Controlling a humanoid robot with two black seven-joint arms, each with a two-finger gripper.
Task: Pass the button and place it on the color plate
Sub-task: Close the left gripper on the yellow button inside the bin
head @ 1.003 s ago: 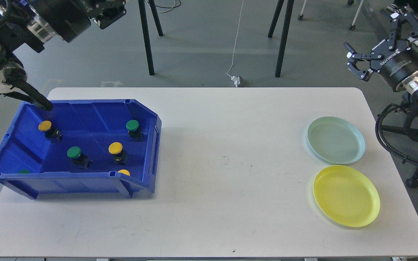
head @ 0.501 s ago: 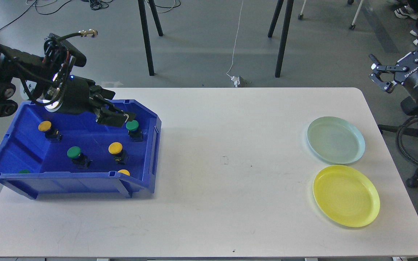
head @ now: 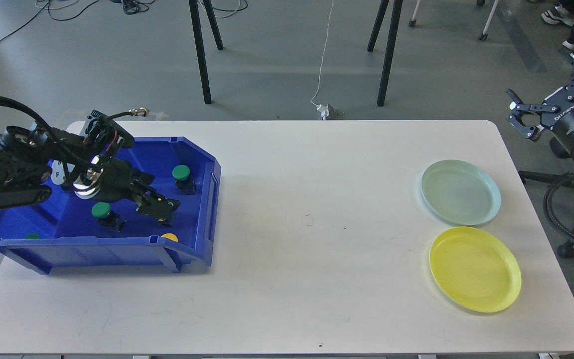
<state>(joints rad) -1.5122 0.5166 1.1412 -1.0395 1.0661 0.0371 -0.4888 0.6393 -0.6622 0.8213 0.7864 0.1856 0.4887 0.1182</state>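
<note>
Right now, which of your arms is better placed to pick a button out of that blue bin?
My left. The left gripper is already down inside the blue bin, among the buttons. My right gripper hangs off the table's far right edge, beyond the plates, nowhere near the bin.

bin [head: 207, 199] blue | buttons green [head: 181, 172], yellow [head: 170, 237] | plates pale green [head: 461, 192], yellow [head: 475, 269]

Place: looking like a robotics lab or test room.
Floor: bare grey floor [head: 277, 60] stretching behind, a white cable [head: 323, 55] trailing across it to a plug block [head: 328, 110].
Furniture: a plain white table [head: 287, 279] sitting centre, black stand legs [head: 385, 50] standing behind.
Rig: a cabled black robot arm [head: 13, 164] reaching in.
</note>
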